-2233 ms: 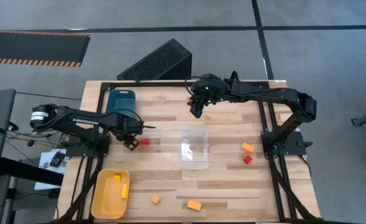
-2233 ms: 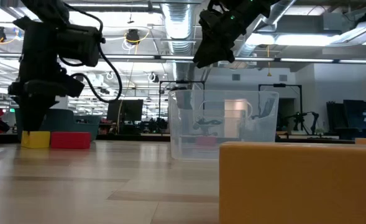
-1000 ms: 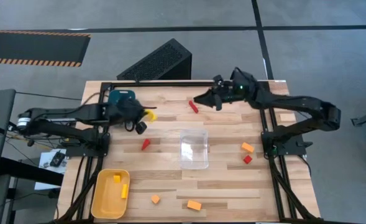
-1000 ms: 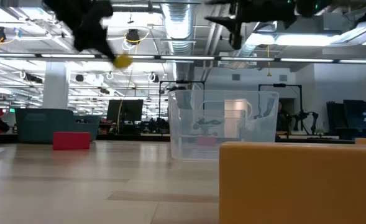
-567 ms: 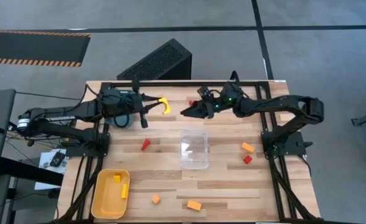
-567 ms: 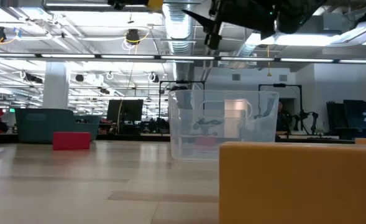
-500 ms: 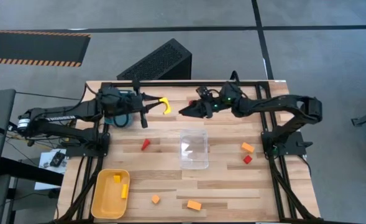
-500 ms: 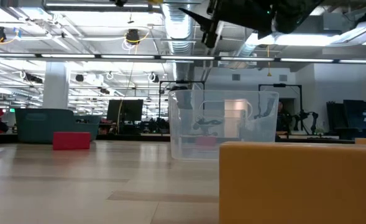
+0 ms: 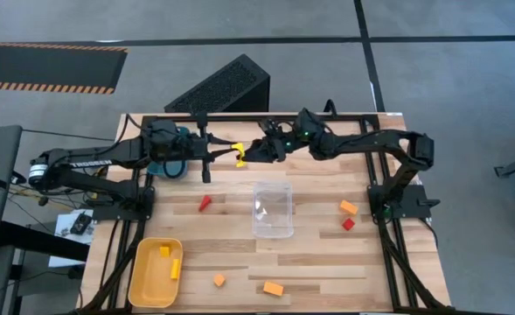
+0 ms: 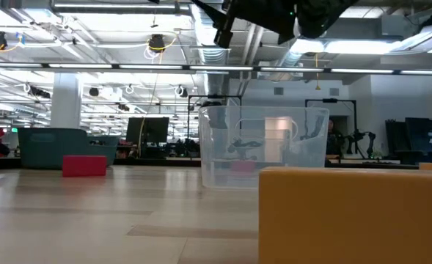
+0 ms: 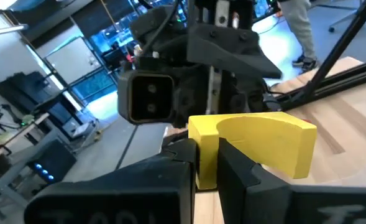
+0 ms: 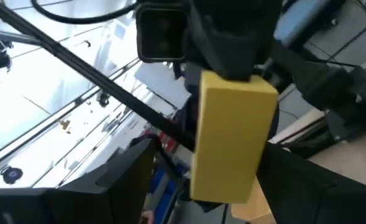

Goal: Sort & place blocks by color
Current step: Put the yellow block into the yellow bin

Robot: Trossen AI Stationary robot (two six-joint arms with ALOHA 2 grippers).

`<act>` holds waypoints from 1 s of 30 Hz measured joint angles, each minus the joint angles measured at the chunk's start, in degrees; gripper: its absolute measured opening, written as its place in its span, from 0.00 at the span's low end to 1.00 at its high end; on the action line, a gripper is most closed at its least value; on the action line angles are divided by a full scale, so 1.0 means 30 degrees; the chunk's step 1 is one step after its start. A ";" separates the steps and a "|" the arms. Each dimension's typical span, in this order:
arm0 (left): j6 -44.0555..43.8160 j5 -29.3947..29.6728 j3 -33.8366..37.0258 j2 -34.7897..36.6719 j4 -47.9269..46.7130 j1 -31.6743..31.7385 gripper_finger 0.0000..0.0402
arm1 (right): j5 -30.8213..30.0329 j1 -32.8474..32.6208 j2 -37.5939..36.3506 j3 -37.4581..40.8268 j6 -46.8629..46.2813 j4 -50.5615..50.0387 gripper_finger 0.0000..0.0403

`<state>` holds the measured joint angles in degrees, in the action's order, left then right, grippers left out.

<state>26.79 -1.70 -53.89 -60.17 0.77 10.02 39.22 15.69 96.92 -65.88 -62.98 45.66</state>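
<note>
Handover under way above the table's twelve-o'clock edge: left gripper (image 9: 225, 150) clamped on yellow arch block (image 9: 239, 154), right gripper (image 9: 254, 154) spread wide around it. Next: close right fingers, then release left.

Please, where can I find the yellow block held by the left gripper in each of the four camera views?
High view: yellow block at the table's far middle, between the two grippers.
Low view: not in it; only the right arm shows at the top.
Left wrist view: the block, arch-shaped, centre, pinched by the shut left gripper.
Right wrist view: centre, between the open fingers.
Shared landmark: the other arm's wrist camera behind the block.
</note>
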 joint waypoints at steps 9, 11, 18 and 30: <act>0.0487 0.0303 0.0000 0.0017 -0.0012 0.0000 0.04 | -0.0029 0.0344 0.0001 0.0033 -0.0006 -0.0609 0.65; 0.0502 0.0290 0.0000 0.0017 -0.0007 0.0047 0.04 | -0.0035 0.0416 -0.0006 0.0033 -0.0014 -0.0657 0.60; 0.0470 0.0197 0.0000 0.0017 -0.0034 0.0088 0.04 | -0.0029 0.0428 -0.0006 0.0033 -0.0159 -0.0630 0.43; -0.0880 0.1081 0.0000 0.0025 -0.0048 0.0071 0.06 | -0.0201 0.0301 -0.0008 0.0047 -0.0077 -0.0614 0.39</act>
<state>24.15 1.54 -53.89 -60.10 0.62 10.24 38.62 16.59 96.90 -65.73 -63.22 43.82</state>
